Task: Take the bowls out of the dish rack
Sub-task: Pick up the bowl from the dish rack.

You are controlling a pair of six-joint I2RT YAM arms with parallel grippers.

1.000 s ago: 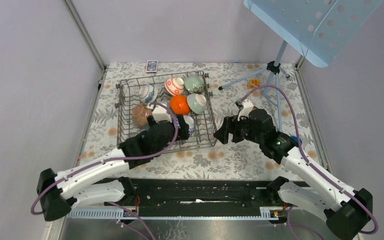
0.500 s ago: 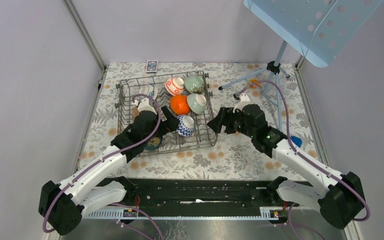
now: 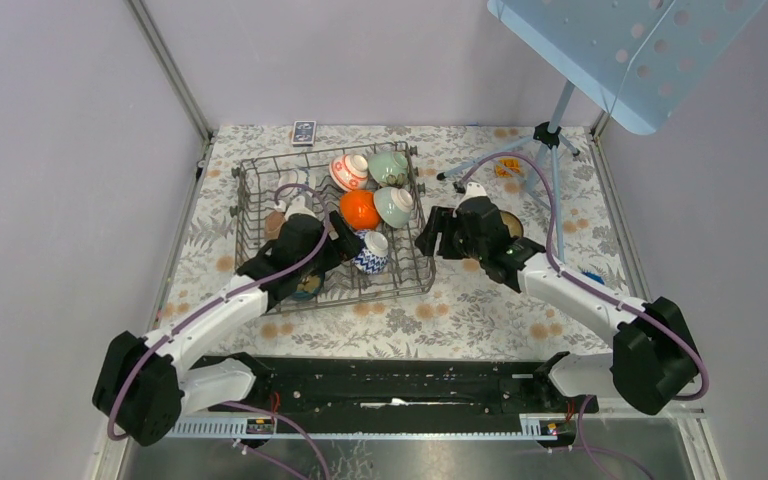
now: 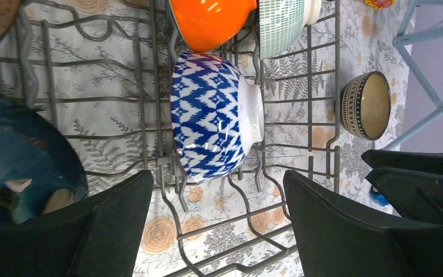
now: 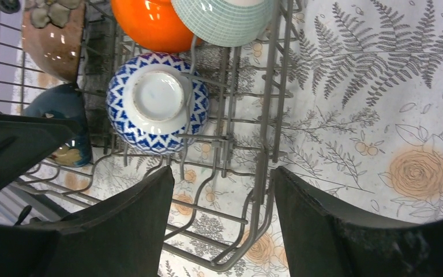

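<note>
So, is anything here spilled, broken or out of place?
Nothing looks spilled or broken. In the dish rack the blue and white bowl lies upside down, which is usual for a rack. One dark patterned bowl sits outside the rack on the table, to its right.

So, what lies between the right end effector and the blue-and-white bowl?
In the right wrist view, only grey wires of the dish rack lie between the right end effector and the blue-and-white bowl; no other bowl.

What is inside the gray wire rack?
Bowls: orange, blue-and-white, green checked, pale green, red-patterned, teal, brown. The left arm covers part of the rack, so more may hide.
</note>
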